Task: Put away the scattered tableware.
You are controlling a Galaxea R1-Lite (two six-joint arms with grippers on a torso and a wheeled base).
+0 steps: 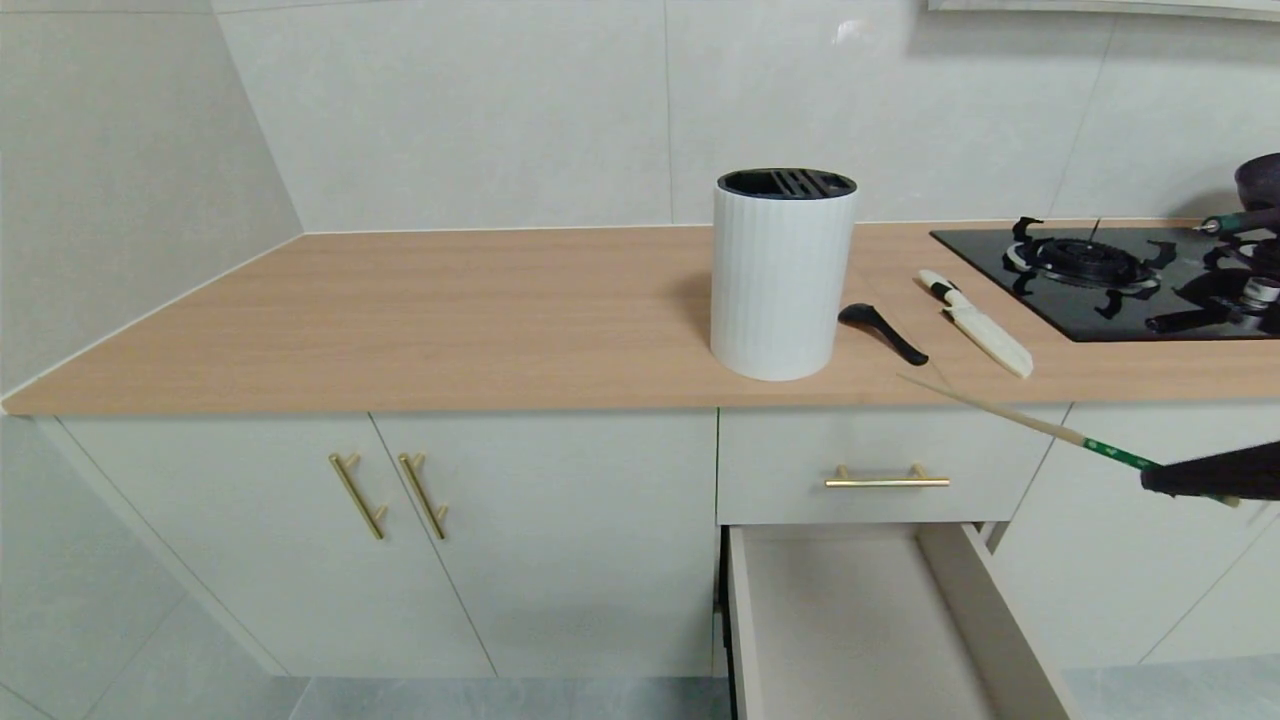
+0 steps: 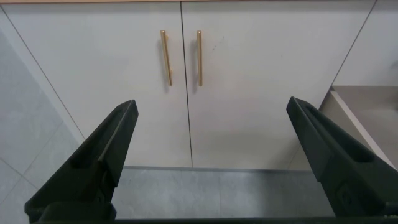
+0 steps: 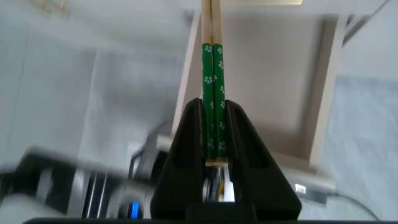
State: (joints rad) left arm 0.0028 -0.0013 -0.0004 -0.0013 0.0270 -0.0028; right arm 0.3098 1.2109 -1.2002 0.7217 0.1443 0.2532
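The right claw [image 3: 213, 112], 2 matte black wedge-shaped fingers, is clamped tight on the chopsticks [image 3: 211, 62]. It grips them at the green end, with only a little of them poking out behind the fingers. The chopsticks are a pair of thin, straight, pale wooden sticks lying side by side. Each has a glossy green band dotted with small white prints. In the head view they hang in the air in front of the counter [image 1: 450, 320], to the right of the open drawer [image 1: 960, 600], and slant up. Their bare tips are seen against the counter's front edge, near the spoon [image 1: 880, 330].

The left claw [image 2: 211, 104] is spread wide with nothing between its 2 black fingers. It is low down, facing 2 flat pale doors [image 2: 186, 106] with 2 slim brass bar handles [image 2: 181, 57].

The drawer is a pulled-out box with smooth beige walls and floor, sitting below a closed drawer front with a brass bar.

On the wood-grain counter stands the holder [image 1: 780, 290], a tall white ribbed cylinder with a black slotted top. Just to its right lies the spoon, black and glossy, with its bowl toward the holder. Farther right lies the knife [image 1: 975, 322], which has a cream blade and a white handle with dark marks. It is near the edge of the black glass hob [image 1: 1100, 290] but apart from it.
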